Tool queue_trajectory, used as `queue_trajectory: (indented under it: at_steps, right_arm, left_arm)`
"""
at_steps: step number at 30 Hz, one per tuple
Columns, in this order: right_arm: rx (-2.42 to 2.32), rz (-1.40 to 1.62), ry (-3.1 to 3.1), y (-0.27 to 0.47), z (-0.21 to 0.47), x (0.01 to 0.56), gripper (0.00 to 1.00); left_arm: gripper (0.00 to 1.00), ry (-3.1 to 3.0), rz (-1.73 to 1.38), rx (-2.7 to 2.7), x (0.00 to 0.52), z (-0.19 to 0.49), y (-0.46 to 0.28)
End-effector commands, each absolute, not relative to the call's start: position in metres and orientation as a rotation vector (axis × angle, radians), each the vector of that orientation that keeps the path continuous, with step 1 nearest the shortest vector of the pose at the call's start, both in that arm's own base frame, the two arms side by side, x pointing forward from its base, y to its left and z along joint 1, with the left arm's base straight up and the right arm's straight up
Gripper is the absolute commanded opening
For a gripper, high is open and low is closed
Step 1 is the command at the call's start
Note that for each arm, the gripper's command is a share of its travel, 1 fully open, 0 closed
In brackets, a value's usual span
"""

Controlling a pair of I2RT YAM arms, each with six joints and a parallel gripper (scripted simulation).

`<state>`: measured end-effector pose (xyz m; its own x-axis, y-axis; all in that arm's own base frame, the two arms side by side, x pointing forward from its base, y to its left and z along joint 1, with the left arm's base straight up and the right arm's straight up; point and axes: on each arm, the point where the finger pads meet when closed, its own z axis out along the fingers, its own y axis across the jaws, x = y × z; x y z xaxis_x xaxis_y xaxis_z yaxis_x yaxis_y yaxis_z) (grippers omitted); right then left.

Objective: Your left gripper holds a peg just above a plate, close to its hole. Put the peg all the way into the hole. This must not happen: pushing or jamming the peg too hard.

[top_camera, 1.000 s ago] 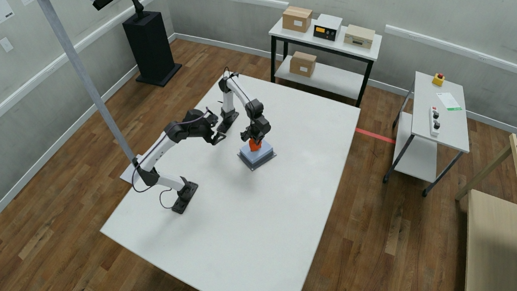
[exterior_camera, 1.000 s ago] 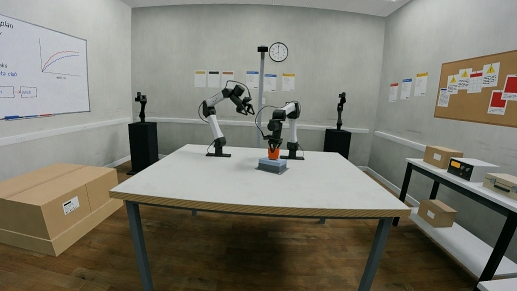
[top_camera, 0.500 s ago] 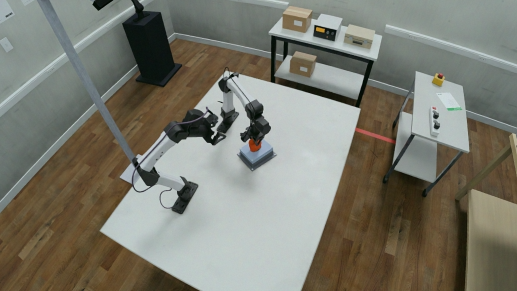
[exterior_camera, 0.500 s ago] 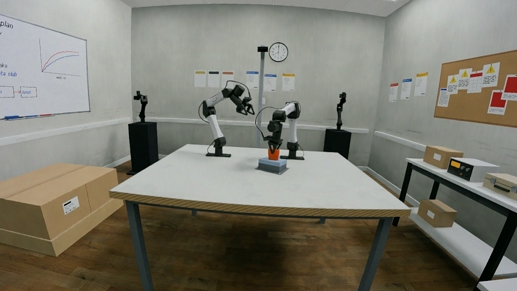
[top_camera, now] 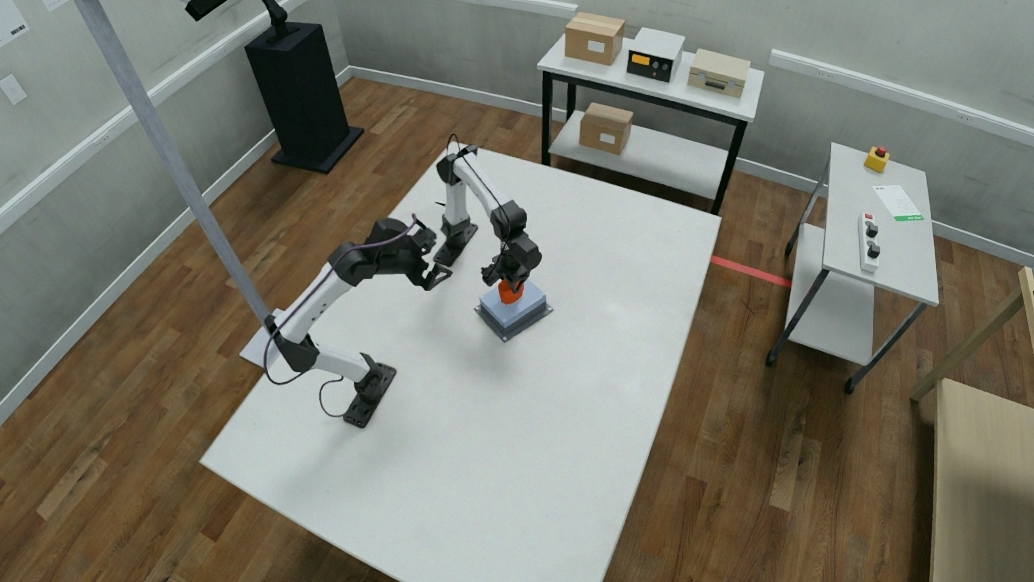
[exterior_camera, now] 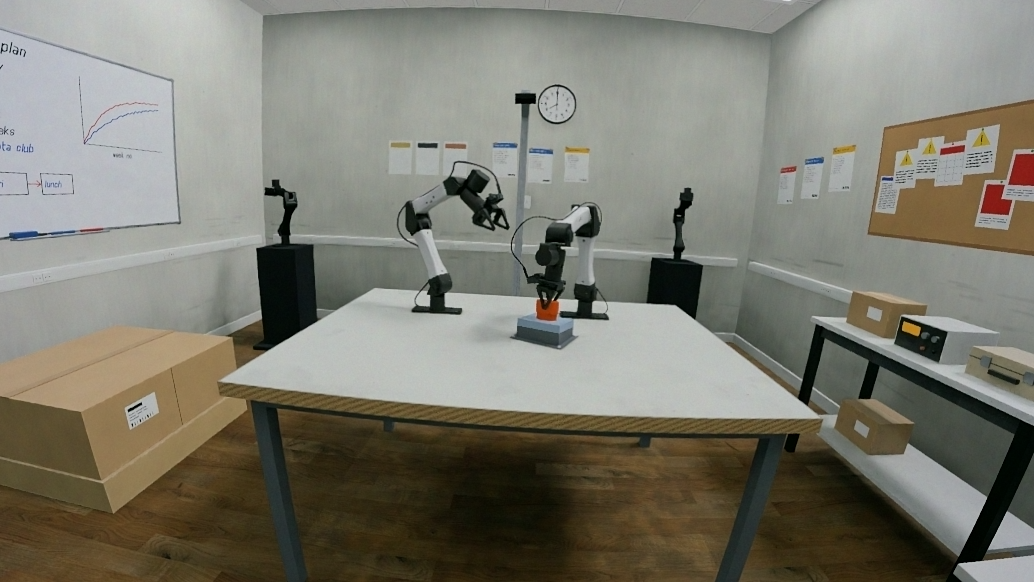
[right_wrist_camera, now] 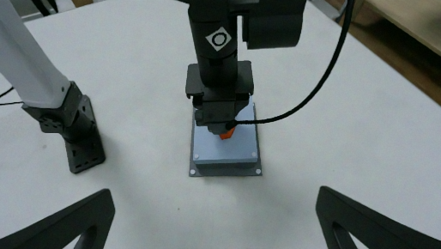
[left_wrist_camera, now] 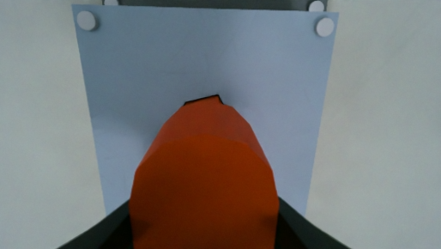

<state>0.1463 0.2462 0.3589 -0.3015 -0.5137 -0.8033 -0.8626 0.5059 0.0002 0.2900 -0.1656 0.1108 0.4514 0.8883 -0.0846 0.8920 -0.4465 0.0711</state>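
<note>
Orange peg, pale blue plate

The peg [top_camera: 510, 292] [exterior_camera: 547, 310] [left_wrist_camera: 203, 185] [right_wrist_camera: 226, 135] is coloured plain orange. Pale blue is seen on the plate [top_camera: 526, 303] [exterior_camera: 534, 324] [left_wrist_camera: 206, 56] [right_wrist_camera: 225, 151], dark grey on the base [top_camera: 505, 334] [exterior_camera: 560, 344] [left_wrist_camera: 214, 4] [right_wrist_camera: 225, 172] beneath it. The surface [top_camera: 506, 462] [exterior_camera: 448, 375] [left_wrist_camera: 377, 150] [right_wrist_camera: 343, 129] is finished in white, its front edge striped in brown. Both hands [top_camera: 512, 280] [top_camera: 438, 277] are coloured black.

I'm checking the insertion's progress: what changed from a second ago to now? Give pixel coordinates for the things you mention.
The left gripper [top_camera: 512, 283] [exterior_camera: 549, 297] [left_wrist_camera: 206, 197] [right_wrist_camera: 223, 114] and peg [top_camera: 510, 294] [exterior_camera: 547, 312] [left_wrist_camera: 203, 180] [right_wrist_camera: 226, 135] seem slightly lower, toward the plate [top_camera: 533, 297] [exterior_camera: 530, 324] [left_wrist_camera: 206, 56] [right_wrist_camera: 225, 150]. Nothing was grasped or released. The plate and open right gripper [top_camera: 439, 258] [exterior_camera: 499, 219] [right_wrist_camera: 214, 197] look unmoved.
</note>
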Motion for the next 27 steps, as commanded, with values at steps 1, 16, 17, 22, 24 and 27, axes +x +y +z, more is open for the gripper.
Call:
queue_trajectory:
  at_steps: [1,16,17,22,24,27]
  right_arm:
    - [-1.112,0.573,1.954,0.245,0.368,0.146,1.00]
    - [-1.112,0.573,1.954,0.245,0.368,0.146,1.00]
    - [-1.112,0.573,1.954,0.245,0.368,0.146,1.00]
    - [-1.112,0.573,1.954,0.245,0.368,0.146,1.00]
    - [-1.112,0.573,1.954,0.245,0.368,0.146,1.00]
    - [-1.112,0.573,1.954,0.245,0.368,0.146,1.00]
  left_arm:
    - [0.40,1.551,-0.024,2.547,0.297,0.118,-0.172]
    - [0.40,1.561,-0.027,2.556,0.299,0.106,-0.169]
    - [0.40,1.564,-0.032,2.560,0.299,0.104,-0.170]
    - [0.40,1.557,-0.017,2.548,0.301,0.107,-0.170]
    - [0.40,1.561,-0.023,2.553,0.299,0.104,-0.169]
    - [0.40,1.567,-0.026,2.562,0.300,0.098,-0.168]
